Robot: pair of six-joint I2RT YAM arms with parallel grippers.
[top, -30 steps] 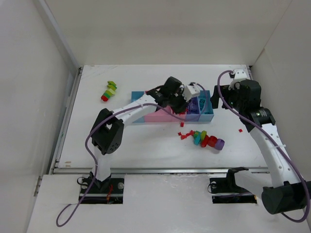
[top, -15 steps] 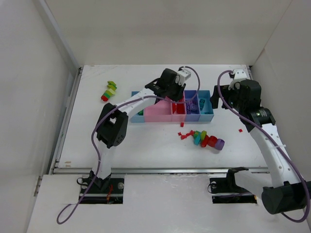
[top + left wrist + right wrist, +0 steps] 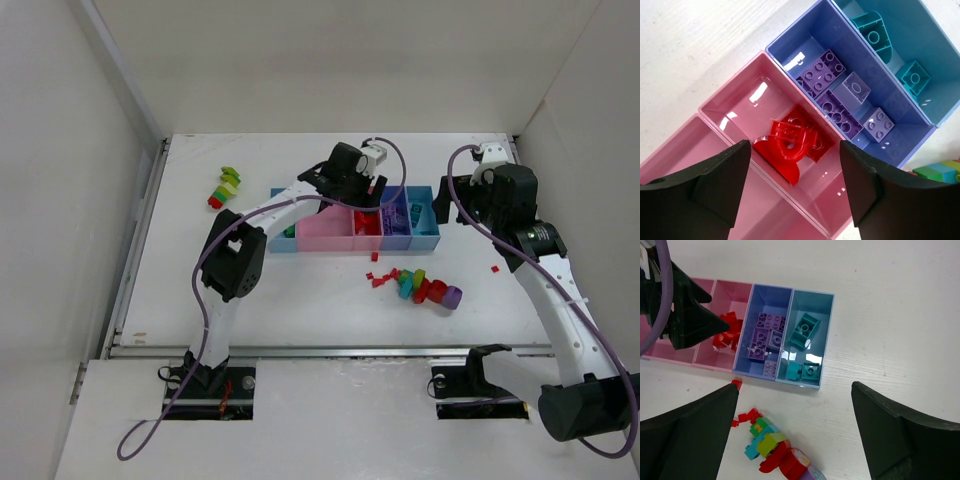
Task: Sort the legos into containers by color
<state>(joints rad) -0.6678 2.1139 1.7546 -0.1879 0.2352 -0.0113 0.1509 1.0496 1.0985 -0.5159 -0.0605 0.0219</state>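
Note:
My left gripper [image 3: 794, 150] hangs open over the narrow pink tray [image 3: 735, 107], holding nothing. Below its fingers, red legos [image 3: 790, 145] lie in that tray, one of them curved. Purple legos [image 3: 840, 95] lie in the purple-blue tray [image 3: 790, 47] and teal legos [image 3: 872, 32] in the light blue tray [image 3: 920, 30]. My right gripper [image 3: 795, 387] stands wide open and empty above the table, right of the containers [image 3: 320, 235]. A stuck-together clump of red, green, teal and purple legos [image 3: 425, 287] lies in front of the trays, with small red bits [image 3: 380, 278] beside it.
A chain of green, yellow-green and red legos [image 3: 225, 187] lies at the far left of the table. One small red brick [image 3: 495, 268] sits near the right arm. White walls close in the table on the left, back and right.
My left gripper has swung left and back, still over the narrow pink tray, and its jaws have opened. The right arm has not moved.

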